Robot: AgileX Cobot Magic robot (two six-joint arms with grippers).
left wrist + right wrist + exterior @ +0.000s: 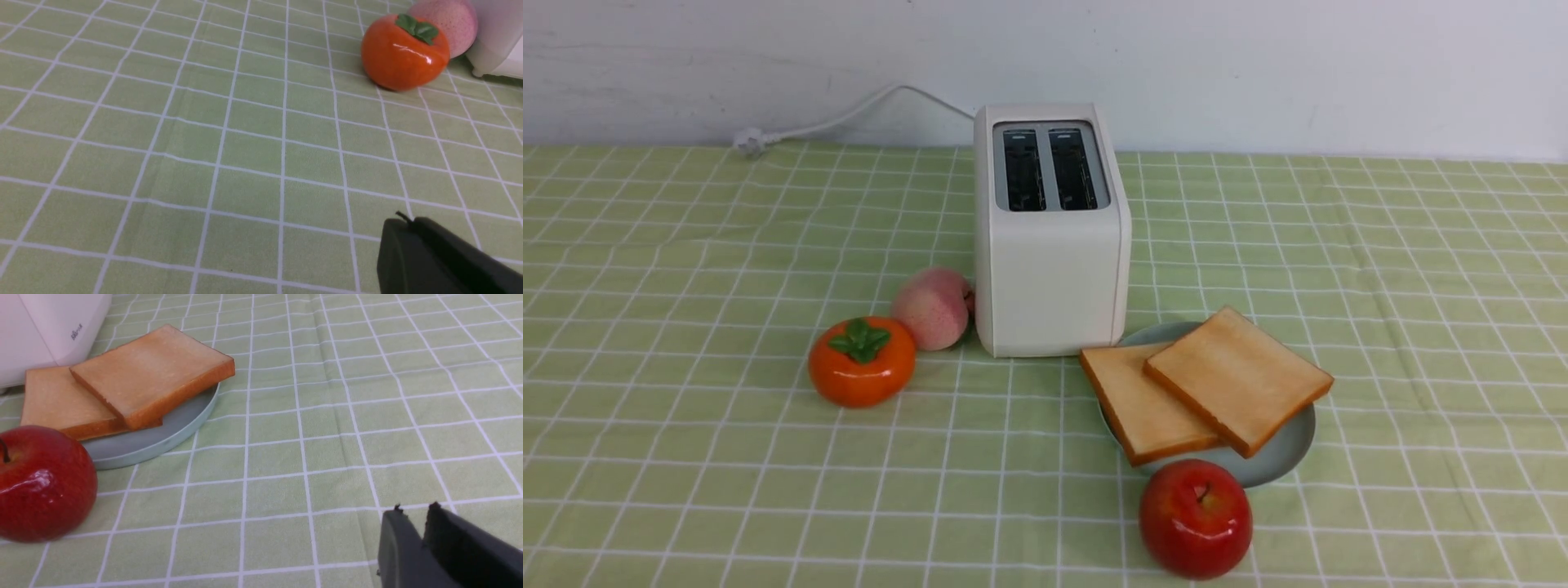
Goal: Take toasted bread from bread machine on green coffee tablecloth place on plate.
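1. Now both slices of toasted bread (1241,376) lie overlapping on the plate (1278,457), just beside the bread machine (1049,237).
2. Left tool (402,222) is together, empty.
3. Right tool (412,512) stands slightly apart, empty.

Behind the surface (1462,245) we see a plain white wall (1258,65), matte and faintly scuffed, with smudged streaks toward its left part. It meets the far edge of the surface in a straight line. The light is soft and even, and we see only faint shadows.
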